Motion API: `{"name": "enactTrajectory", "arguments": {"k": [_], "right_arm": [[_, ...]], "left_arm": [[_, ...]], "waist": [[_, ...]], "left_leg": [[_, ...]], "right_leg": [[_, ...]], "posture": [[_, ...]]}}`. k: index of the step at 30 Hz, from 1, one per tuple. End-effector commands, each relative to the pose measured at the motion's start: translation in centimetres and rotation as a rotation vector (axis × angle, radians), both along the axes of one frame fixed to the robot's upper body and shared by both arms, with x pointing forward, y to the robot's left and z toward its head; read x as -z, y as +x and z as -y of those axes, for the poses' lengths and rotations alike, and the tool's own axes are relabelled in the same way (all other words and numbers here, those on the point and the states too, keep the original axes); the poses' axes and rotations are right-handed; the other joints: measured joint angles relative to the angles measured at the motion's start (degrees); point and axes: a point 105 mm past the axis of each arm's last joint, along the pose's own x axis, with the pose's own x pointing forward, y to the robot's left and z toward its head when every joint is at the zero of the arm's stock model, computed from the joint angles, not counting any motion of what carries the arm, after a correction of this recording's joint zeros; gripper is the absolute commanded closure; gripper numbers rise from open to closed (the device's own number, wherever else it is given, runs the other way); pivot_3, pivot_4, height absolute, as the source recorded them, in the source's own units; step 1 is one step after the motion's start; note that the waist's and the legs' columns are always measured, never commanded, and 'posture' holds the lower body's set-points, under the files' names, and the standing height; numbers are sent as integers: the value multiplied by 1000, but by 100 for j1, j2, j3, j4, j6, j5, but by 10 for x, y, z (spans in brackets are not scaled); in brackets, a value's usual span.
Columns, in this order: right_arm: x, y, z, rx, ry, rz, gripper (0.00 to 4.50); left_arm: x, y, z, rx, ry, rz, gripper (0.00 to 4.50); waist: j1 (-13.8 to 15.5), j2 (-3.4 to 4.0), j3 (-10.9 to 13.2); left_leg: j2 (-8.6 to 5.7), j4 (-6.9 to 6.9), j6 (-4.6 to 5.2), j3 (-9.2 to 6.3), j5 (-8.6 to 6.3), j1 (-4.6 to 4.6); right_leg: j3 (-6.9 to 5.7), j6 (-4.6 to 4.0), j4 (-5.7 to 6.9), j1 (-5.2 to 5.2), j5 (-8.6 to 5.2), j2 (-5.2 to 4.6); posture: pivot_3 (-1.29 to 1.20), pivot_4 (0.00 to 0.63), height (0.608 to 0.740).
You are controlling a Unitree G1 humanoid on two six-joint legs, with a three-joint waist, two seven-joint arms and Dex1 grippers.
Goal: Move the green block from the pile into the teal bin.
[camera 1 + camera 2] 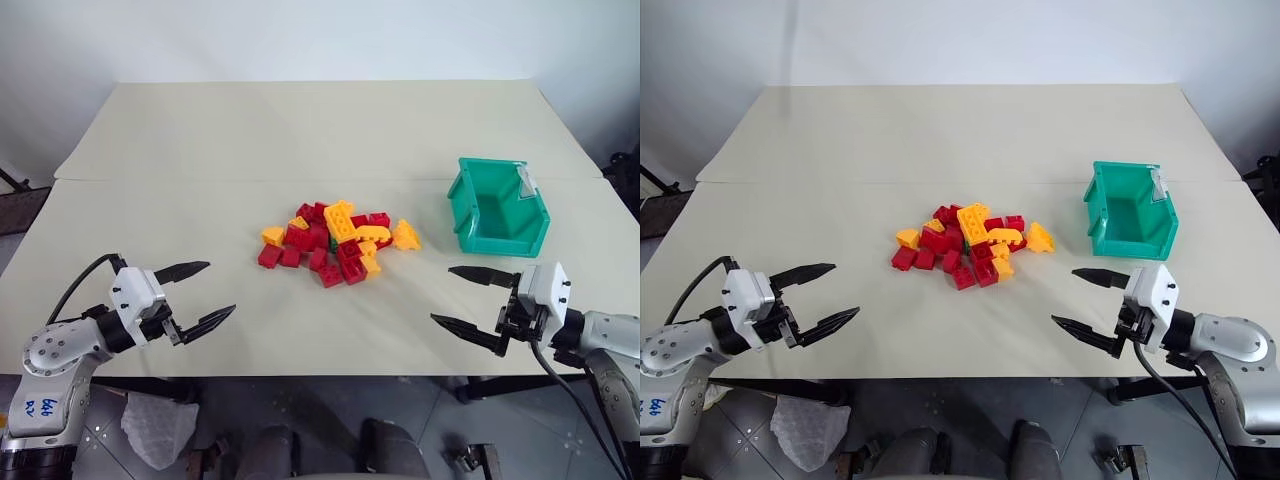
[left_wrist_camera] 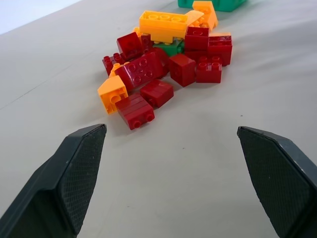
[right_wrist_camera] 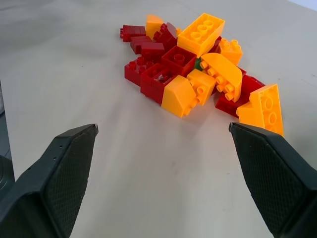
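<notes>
Bricks of red and yellow-orange studded plastic (image 1: 338, 243) are burying the small dark-green plastic block (image 2: 172, 48) at frame centre, so both end effectors, left (image 1: 197, 295) and right (image 1: 465, 299), are waiting spread wide and empty.

The light over my counter (image 1: 300, 130) is bright, soft and even, without glare. Small, weak shadows lie close under the pile (image 1: 338, 243) and beside the teal bin (image 1: 497, 208). In my wrist views the bricks are sharp, while my own fingers (image 2: 74, 183) near the lens look large and slightly soft.
</notes>
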Motion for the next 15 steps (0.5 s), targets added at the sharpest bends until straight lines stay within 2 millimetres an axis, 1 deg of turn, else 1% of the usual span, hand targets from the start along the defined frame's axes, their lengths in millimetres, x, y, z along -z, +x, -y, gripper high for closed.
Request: {"name": "enactTrajectory", "arguments": {"k": [1, 4, 5, 7, 8, 10, 11, 12, 15], "right_arm": [[-14, 1, -5, -9, 11, 54, 25], [-17, 4, -7, 2, 30, 61, 25], [-21, 6, -12, 1, 59, 55, 25], [-27, 9, -23, -24, 94, 45, 401], [-26, 13, -29, -25, 82, 37, 578], [-24, 16, -43, -63, 44, 22, 1242], [-23, 20, -50, -64, 30, 12, 1627], [-22, 22, -55, -64, 23, 3, 1920], [-23, 34, -88, -85, 21, -32, 2999]], "left_arm": [[-9, -2, 0, 5, -34, 27, 0], [-10, -6, 3, 31, -69, 5, 0], [-10, -7, 2, 34, -62, 6, 0], [-9, -11, 0, 47, -50, -2, 0], [-7, -12, -2, 44, -46, -5, 0], [-5, -12, -6, 28, -38, -8, 0], [-6, -11, -8, 11, -47, -4, 0], [-6, -9, -9, -1, -55, 0, 0], [-9, -6, -8, -25, -83, 9, 0]], "waist": [[0, 0, 0], [1, 0, 0], [0, 0, 0], [-5, 0, 0], [-24, 0, 0], [-33, 0, 0], [-27, 1, 0], [-27, 0, 0], [-24, 0, 0]], "left_leg": [[0, 0, 0, 0, 0, 0], [0, 0, 0, 0, 0, 0], [0, 0, 0, -1, 0, 0], [2, 0, 0, -2, 0, 0], [1, 0, 0, -1, 0, 0], [4, 0, -1, 2, 0, 1], [5, 0, -1, 2, 0, 1], [5, 0, -1, 2, 0, 1], [5, 0, -1, 0, 0, -1]], "right_leg": [[0, 0, 0, 0, 0, 0], [1, 0, 0, 0, 0, 0], [1, 0, 0, 0, 0, 0], [0, 0, 1, 0, 0, 0], [0, 0, 1, -1, 0, 0], [1, -2, 1, -2, 1, 2], [1, -2, 1, -2, 1, 2], [1, -2, 1, -3, 1, 2], [1, -2, 0, -5, 1, 1]], "posture": [[0, 150, 740], [0, 150, 740], [0, 150, 740], [0, 150, 740], [0, 150, 740], [0, 150, 740], [0, 150, 740], [0, 150, 740], [0, 150, 740]]}}
